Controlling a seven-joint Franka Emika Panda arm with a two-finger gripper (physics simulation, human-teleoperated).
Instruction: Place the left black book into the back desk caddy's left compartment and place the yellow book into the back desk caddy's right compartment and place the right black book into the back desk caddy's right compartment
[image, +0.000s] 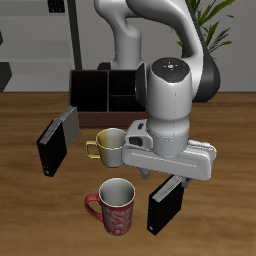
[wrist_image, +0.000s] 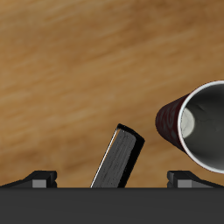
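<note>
Wood tabletop (image: 30, 215) is seen all around, with a grey wall far behind. Nearest the front edge, a black book (image: 165, 206) is stood up beside a red mug (image: 115, 207), and the gripper (image: 166, 176) is hung just above that book. Its fingers (wrist_image: 39, 178) are spread wide and nothing is held. If it is lowered crooked, the thin book could be tipped over or knocked into the red mug. Farther back, a yellow mug (image: 108, 146) and another black book (image: 52, 145) are seen, then the caddy (image: 100, 90), with nothing seen inside.
</note>
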